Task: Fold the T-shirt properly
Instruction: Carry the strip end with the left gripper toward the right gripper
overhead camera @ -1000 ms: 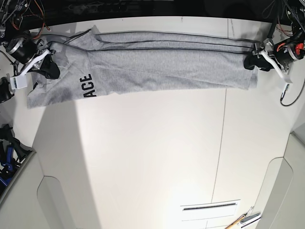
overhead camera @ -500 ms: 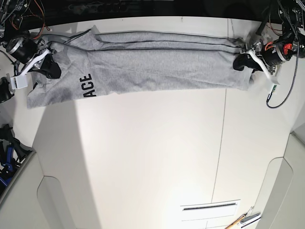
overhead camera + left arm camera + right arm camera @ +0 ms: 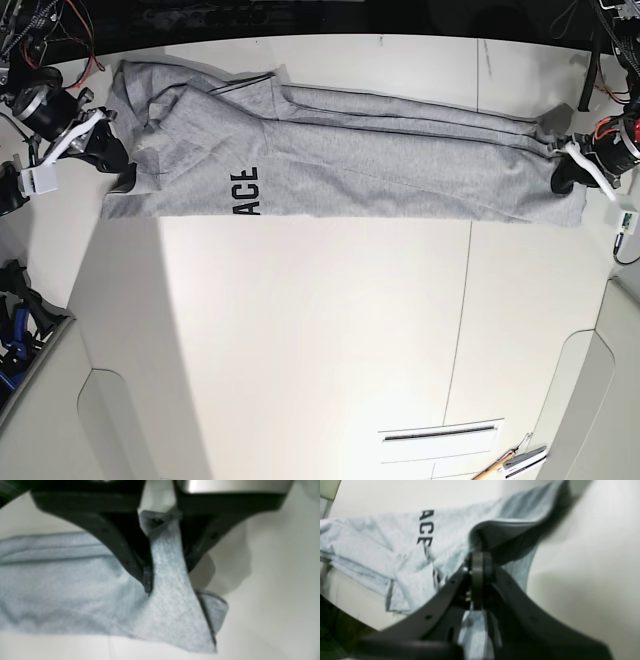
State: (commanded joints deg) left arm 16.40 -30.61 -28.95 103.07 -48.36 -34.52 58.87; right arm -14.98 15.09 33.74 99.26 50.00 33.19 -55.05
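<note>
One T-shirt (image 3: 360, 160) lay stretched as a long grey band along the far edge of the bench (image 3: 320, 330), folded lengthwise, with black letters "ACE" (image 3: 246, 190) showing on its near side, closer to the far left corner. Both ends of the shirt were held. At the far right corner the left tool (image 3: 566, 172) had its dark fingers (image 3: 135, 555) closed on a pinch of cloth; the left wrist view showed that pinch drawn up between them into a narrow ridge (image 3: 165, 555), with the shirt's corner (image 3: 210, 630) lying on the bench beneath. At the far left corner the right tool (image 3: 118, 165) gripped the other end; in the right wrist view its tips (image 3: 480, 565) met tight under a raised fold of fabric (image 3: 510, 527), the lettering (image 3: 426, 527) visible just beyond. Near the bench's front right corner sat a slotted strip (image 3: 441, 432), and close by it a thin stick-like tool (image 3: 510, 462) at the edge.
</note>
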